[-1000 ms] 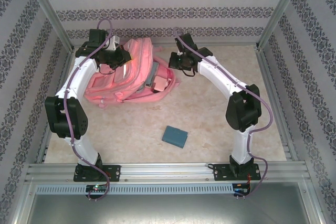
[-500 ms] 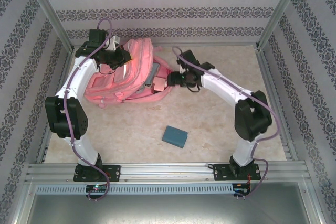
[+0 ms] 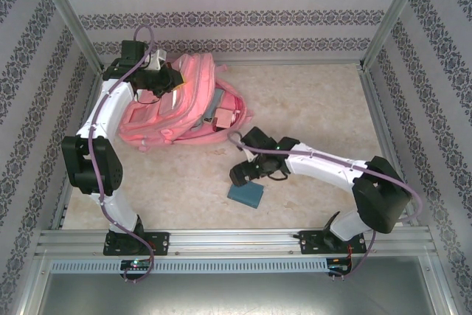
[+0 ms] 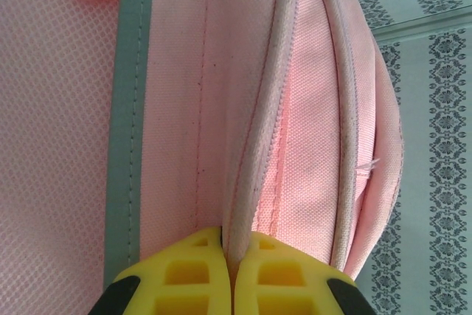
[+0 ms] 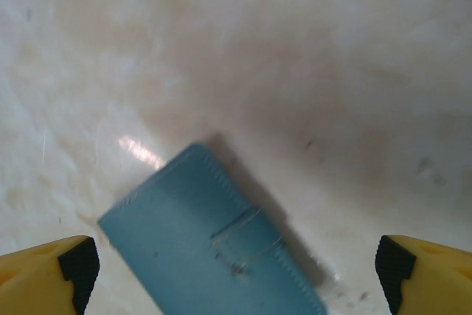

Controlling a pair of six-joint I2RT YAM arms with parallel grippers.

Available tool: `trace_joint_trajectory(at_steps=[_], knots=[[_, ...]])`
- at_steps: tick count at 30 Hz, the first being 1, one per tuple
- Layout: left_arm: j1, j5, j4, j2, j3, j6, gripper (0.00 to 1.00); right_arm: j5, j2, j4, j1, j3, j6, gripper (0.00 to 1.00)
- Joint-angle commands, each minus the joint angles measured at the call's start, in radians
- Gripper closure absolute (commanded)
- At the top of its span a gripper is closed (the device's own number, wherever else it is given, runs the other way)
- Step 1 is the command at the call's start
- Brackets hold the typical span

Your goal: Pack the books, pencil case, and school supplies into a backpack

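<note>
The right claw [image 3: 243, 176] has swung away from the mouth of the backpack [image 3: 158, 119] and down across the counter [image 3: 310, 108]. It now hangs just over the teal block [image 3: 247, 195], which lies near the counter's front middle, well apart from the backpack. That suggests the last drop into the bag is done and the block is next to be fetched. The left claw [image 3: 173, 82] has not moved from the backpack's far top.

The right wrist view shows what the top view hides: the jaws stand wide apart on either side of the block, which lies skewed to them, nothing gripped yet. The left wrist view shows that claw's jaws pressed together on a piped fold of the backpack, probably holding the mouth open.
</note>
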Motion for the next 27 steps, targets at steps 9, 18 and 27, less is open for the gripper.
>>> trace_joint_trajectory(at_steps=[9,18,27], knots=[[0.002,0.1,0.042,-0.06,0.06,-0.004,1.0,0.05,0.041,-0.019,0.15,-0.067,-0.015,0.02],[0.002,0.096,0.027,-0.066,0.068,0.006,1.0,0.075,0.145,-0.009,0.226,-0.04,0.034,0.02],[0.002,0.099,0.038,-0.072,0.052,-0.002,1.0,0.199,0.158,-0.062,0.269,-0.026,0.073,0.05]])
